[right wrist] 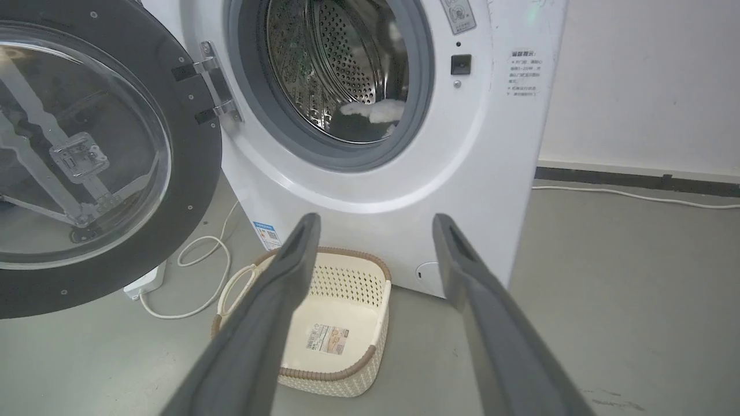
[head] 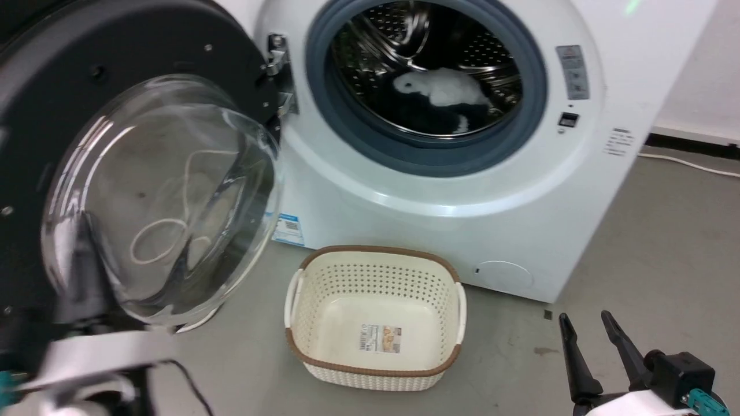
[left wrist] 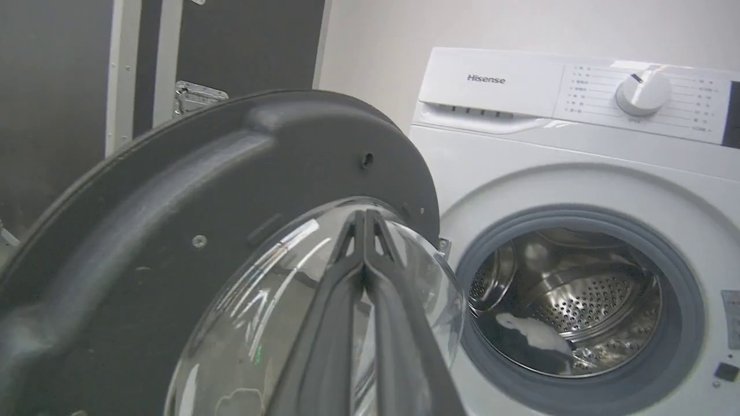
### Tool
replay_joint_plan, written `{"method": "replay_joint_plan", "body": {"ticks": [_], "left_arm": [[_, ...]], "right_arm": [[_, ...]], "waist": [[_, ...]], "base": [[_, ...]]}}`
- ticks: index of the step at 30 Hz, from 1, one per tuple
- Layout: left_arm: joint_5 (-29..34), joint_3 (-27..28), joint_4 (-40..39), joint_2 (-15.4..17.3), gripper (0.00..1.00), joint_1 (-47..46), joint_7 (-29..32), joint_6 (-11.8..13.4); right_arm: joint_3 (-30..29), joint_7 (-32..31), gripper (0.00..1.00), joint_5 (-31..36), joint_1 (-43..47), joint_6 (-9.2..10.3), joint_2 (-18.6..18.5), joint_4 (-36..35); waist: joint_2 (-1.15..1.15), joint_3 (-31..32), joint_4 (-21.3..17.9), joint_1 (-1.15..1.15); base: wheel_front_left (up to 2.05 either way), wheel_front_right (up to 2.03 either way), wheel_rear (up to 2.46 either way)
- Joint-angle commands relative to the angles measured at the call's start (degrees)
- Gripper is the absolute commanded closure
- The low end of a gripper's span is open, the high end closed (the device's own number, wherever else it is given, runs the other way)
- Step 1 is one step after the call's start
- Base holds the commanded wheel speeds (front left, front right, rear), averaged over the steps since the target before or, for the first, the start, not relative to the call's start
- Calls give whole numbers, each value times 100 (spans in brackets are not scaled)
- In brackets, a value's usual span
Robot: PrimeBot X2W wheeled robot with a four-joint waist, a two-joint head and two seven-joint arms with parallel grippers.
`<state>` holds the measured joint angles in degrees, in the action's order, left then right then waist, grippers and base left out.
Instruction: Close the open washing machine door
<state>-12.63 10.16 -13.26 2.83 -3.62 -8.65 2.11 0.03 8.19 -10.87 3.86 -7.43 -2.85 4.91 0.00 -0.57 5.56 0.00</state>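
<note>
The washing machine door point(head: 144, 46) stands open to the left of the drum opening, its black rim and bulging glass bowl point(head: 167, 196) facing me, hung on a metal hinge point(head: 278, 63). In the left wrist view my left gripper point(left wrist: 365, 215) is shut with nothing in it, its tips in front of the top of the glass bowl point(left wrist: 277, 289) on the door point(left wrist: 173, 202); whether they touch the glass I cannot tell. My pale left forearm point(head: 98, 352) shows below the door. My right gripper point(head: 585, 319) hangs open and empty over the floor at the lower right, away from the door point(right wrist: 191, 173).
A cream laundry basket point(head: 378, 249) with a brown rim sits empty on the floor before the white machine point(head: 520, 190). White and dark cloth point(head: 445, 92) lies in the steel drum. A white cable point(right wrist: 191, 254) loops on the floor under the door.
</note>
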Motion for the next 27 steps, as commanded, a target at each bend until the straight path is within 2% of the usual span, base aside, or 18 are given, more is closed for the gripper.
{"method": "replay_joint_plan", "body": {"ticks": [1, 5, 8, 16, 20, 27], "left_arm": [[-84, 167, -67, 6, 100, -93, -42, 25], [-208, 881, 114, 15, 100, -215, -90, -76], [-328, 1375, 440, 139, 100, -407, -126, -128], [-665, 2216, 1537, 958, 100, -899, -105, -77], [-871, 2393, 2012, 1379, 100, -1129, 148, -136], [-1258, 2133, 2772, 1923, 100, -1415, 1125, -557]], "right_arm": [[-11, 57, 0, -55, 85, -3, -2, 23], [-45, 97, 0, -83, 88, -4, -2, 29], [-92, 105, 0, -90, 83, -4, -2, 16], [-232, 43, 0, -5, -110, -4, -2, -179], [-315, -34, 0, 72, -234, -4, -2, -319], [-389, -99, 0, 117, -304, -5, -2, -459]], "waist": [[0, -15, 99, 0], [0, -64, 312, 0], [0, -150, 477, 0], [0, -690, 753, 0], [0, -1034, 834, 0], [0, -1347, 946, 0]], "base": [[0, 0, 0], [0, 0, 0], [0, 0, 0], [0, 0, 0], [0, 0, 0], [0, 0, 0]]}}
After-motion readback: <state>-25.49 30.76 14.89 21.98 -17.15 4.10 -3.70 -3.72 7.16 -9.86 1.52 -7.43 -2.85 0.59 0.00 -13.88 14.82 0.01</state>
